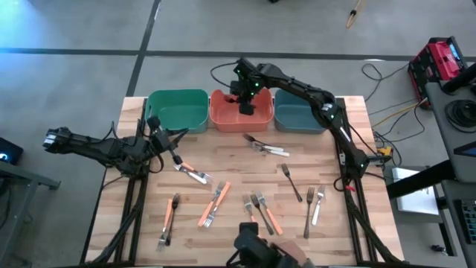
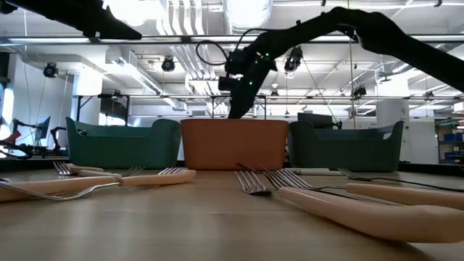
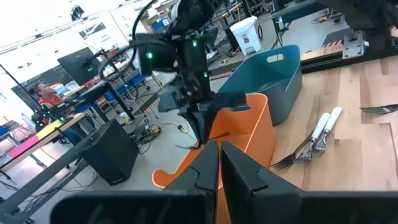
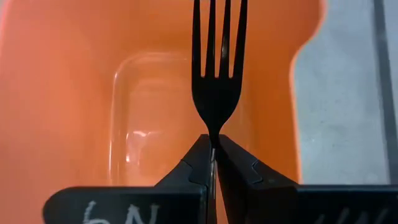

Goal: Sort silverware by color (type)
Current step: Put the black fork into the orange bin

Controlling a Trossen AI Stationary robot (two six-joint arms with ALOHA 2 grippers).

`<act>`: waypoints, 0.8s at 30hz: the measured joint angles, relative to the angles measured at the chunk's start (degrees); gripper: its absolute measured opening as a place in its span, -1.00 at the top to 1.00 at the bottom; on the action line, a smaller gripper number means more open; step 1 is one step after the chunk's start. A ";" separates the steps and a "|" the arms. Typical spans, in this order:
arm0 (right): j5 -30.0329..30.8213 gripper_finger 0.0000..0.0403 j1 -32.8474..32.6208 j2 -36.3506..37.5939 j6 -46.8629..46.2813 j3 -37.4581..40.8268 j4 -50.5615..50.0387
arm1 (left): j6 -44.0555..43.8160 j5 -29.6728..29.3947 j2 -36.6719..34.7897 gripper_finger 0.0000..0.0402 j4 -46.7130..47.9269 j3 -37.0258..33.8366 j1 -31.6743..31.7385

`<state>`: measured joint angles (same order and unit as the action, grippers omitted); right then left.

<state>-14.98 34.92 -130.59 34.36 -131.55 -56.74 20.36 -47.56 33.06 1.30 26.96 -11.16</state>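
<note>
hovering over the orange bin [image 1: 231,112] at top centre, the right gripper [image 4: 213,155] clamps a dark fork [image 4: 216,74]; left gripper [image 3: 219,163] closed empty; most forks [image 1: 216,202] remain unsorted.

1. The overhead view is evenly and softly lit; the wooden table [image 1: 223,160] reads clearly, and shadows under the scattered forks [image 1: 216,202] are faint and short
2. The floor shows a cool bluish patch at about 10 o'clock of the overhead view
3. At table height the room is backlit: ceiling lamps [image 2: 138,11] blow out to white near 11 o'clock, and the arms are dark silhouettes
4. In that view the nearest fork handles [image 2: 377,212] are soft and out of focus
5. The right wrist view shows a glossy glare patch on the floor of the orange bin [image 4: 74,124]; the black fork [image 4: 215,81] is silhouetted
6. The left wrist view is bright, the background slightly washed at 10 o'clock
</note>
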 joint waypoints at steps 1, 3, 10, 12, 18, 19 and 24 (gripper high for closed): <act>0.07 0.96 0.00 -0.38 0.07 0.00 -0.03 | 0.01 -0.01 0.00 1.00 -0.01 0.00 0.00; 0.22 0.96 0.00 -1.02 0.13 -0.02 0.02 | 0.04 -0.03 -0.01 1.00 0.00 0.00 0.00; 1.08 0.96 0.00 -2.77 0.08 0.07 -0.01 | 0.07 -0.05 0.09 1.00 0.02 0.00 0.00; 1.06 0.96 0.00 -2.81 -0.16 0.07 0.02 | 0.09 -0.05 0.09 1.00 0.00 0.00 0.00; 1.57 0.96 0.00 -2.79 -0.67 0.07 -0.01 | 0.09 -0.05 0.09 1.00 0.00 0.00 0.00; 1.57 0.96 0.00 -2.79 -0.69 0.07 0.02 | 0.09 -0.05 0.09 1.00 0.02 0.00 0.00; 3.01 0.96 0.00 -2.79 -1.79 0.07 0.01 | 0.09 -0.05 0.20 1.00 -0.02 0.00 0.00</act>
<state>-11.96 34.92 -133.38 32.57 -131.48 -56.73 20.45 -47.62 33.26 1.28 26.96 -11.16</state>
